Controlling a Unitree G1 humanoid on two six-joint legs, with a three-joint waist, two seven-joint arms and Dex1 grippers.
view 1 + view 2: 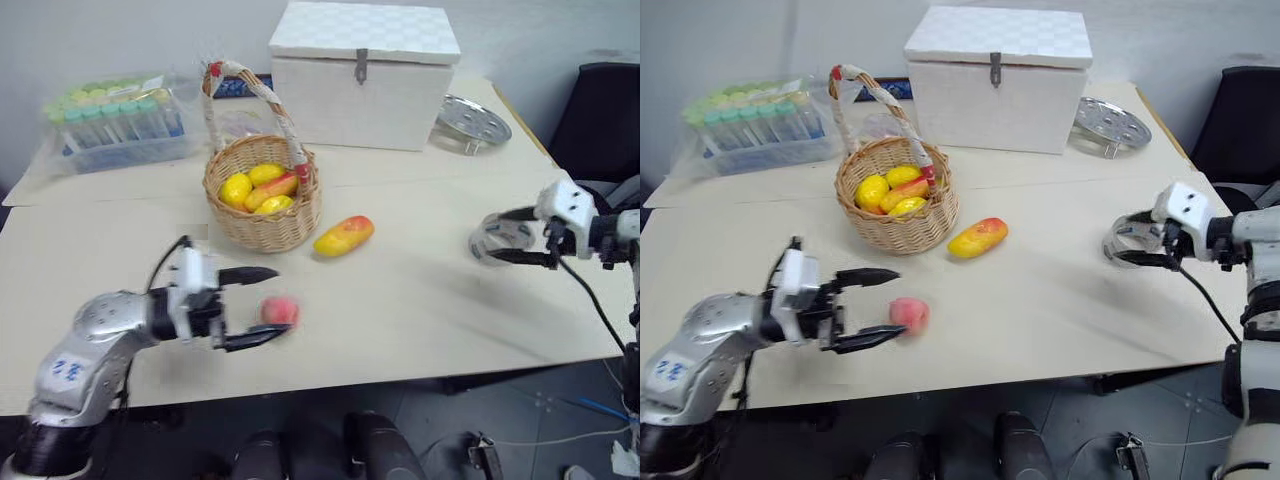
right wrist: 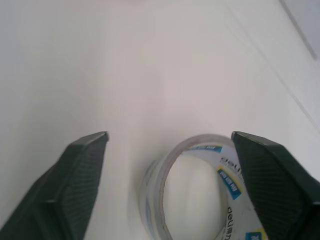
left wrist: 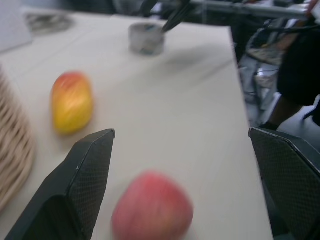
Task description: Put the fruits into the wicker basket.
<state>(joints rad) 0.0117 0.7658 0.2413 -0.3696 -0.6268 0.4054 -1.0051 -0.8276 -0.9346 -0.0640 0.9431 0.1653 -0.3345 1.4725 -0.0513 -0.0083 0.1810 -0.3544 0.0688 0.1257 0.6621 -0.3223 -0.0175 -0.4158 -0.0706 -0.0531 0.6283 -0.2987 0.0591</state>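
A pink-red peach (image 1: 280, 311) lies on the table near its front edge, between the spread fingertips of my open left gripper (image 1: 901, 302); the left wrist view shows gaps on both sides of the peach (image 3: 152, 210). The yellow mango (image 1: 344, 235) with an orange-red end rests just right of the wicker basket (image 1: 262, 230), which holds several yellow fruits under its arched handle. At the right, my right gripper (image 1: 487, 237) stands open around a clear tape roll (image 2: 200, 185) that sits on the table.
A white checkered box (image 1: 362, 75) stands behind the basket. A bagged rack of tubes (image 1: 115, 125) is at the back left, a metal disc (image 1: 472, 122) at the back right. A black chair (image 1: 600, 120) stands beyond the table's right edge.
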